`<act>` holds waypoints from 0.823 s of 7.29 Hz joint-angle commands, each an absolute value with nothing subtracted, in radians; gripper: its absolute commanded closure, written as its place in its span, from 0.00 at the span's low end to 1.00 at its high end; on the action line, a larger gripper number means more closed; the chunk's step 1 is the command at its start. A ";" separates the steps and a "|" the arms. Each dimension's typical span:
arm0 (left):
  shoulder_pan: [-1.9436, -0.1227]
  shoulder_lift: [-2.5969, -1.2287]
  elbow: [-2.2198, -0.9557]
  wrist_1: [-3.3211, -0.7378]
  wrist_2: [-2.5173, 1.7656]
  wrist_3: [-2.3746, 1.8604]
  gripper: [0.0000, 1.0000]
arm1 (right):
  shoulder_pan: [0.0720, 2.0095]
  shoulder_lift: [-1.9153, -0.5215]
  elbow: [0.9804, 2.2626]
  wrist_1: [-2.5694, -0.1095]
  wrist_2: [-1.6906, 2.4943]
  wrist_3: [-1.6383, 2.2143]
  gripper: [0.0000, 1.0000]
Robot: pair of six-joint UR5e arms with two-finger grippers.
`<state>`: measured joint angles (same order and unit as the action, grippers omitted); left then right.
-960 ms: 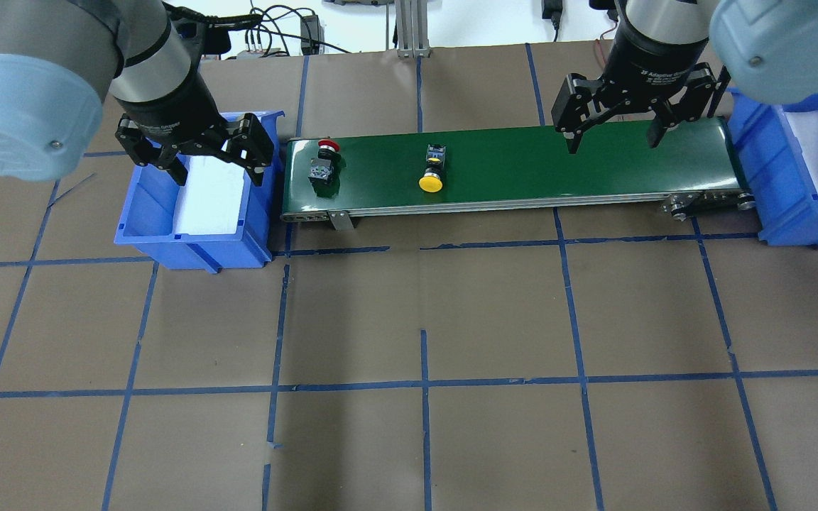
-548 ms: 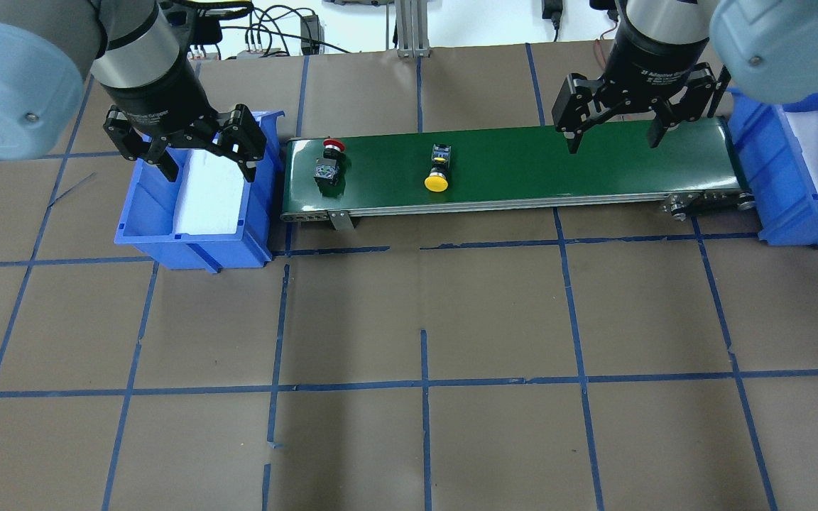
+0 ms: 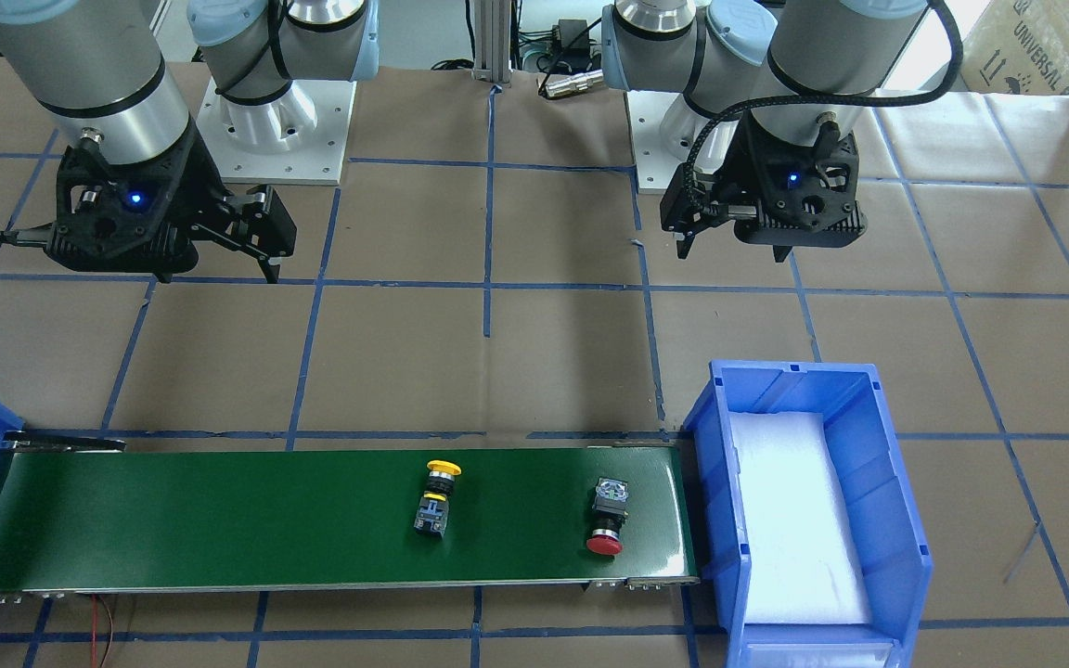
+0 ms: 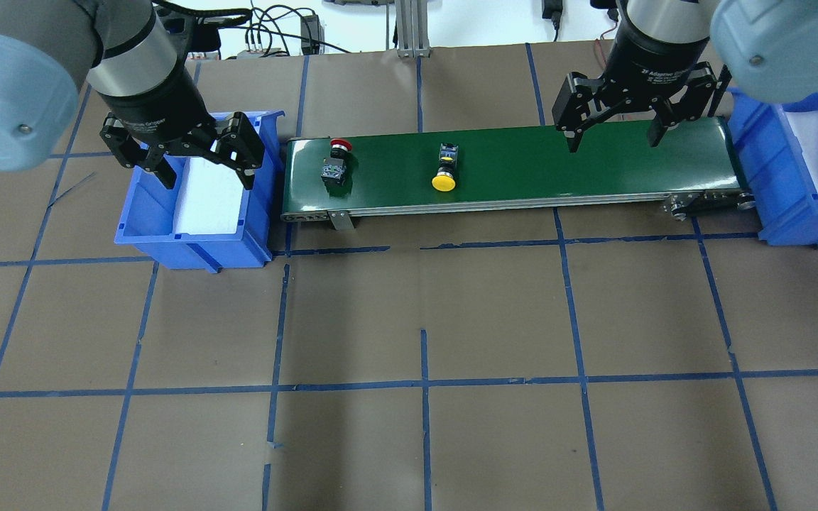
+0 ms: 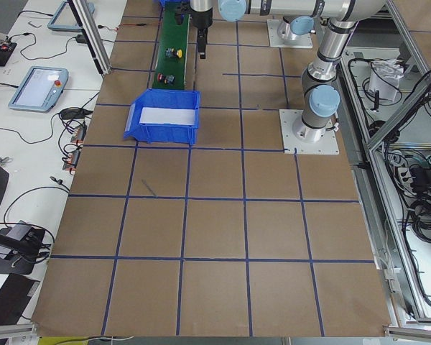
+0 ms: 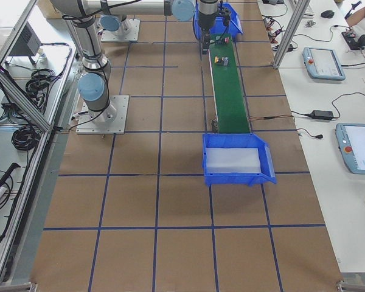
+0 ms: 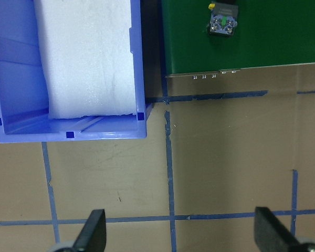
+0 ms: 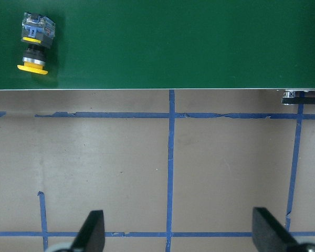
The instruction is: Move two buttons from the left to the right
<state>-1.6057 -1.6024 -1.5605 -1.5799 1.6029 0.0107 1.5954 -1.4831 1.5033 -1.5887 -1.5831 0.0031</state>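
Buttons are both out on the belt point(image 4: 593, 160), so by my reading the first half of the job is done. In the overhead view the red button point(image 4: 336, 160) lies on its side near the belt's 9 o'clock end. The yellow button point(image 4: 445, 169) lies on its side to the red one's 3 o'clock, short of the belt's middle, with its cap toward 6 o'clock. The left bin point(image 4: 143, 213), touching the belt at 9 o'clock, shows only white foam. The right bin point(image 4: 757, 163) at the 3 o'clock end also shows only its white liner, though part of it is cut off. Neither button has reached it. What is left, I judge, is the ride along the belt and a pick and drop for each at the far end.

The left gripper point(image 4: 204, 176) hangs over the bare table beside the left bin, pointing down, fingers spread wide, with nothing between them. The right gripper point(image 4: 615, 142) hovers above the bare table beside the belt, likewise spread and empty. The yellow button is well apart from it toward 9 o'clock.
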 commanded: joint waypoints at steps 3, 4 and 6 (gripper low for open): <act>-1.606 -1.600 -1.566 -1.583 1.605 0.011 0.00 | 1.595 -1.482 1.503 -1.588 -1.583 0.003 0.00; -1.606 -1.597 -1.569 -1.583 1.603 0.012 0.00 | 1.595 -1.483 1.503 -1.588 -1.583 0.003 0.00; -1.608 -1.597 -1.569 -1.583 1.605 0.012 0.00 | 1.595 -1.483 1.503 -1.588 -1.583 0.003 0.00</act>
<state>-1.6071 -1.5975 -1.5685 -1.5829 1.6035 0.0114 1.5954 -1.4825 1.5033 -1.5877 -1.5831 0.0031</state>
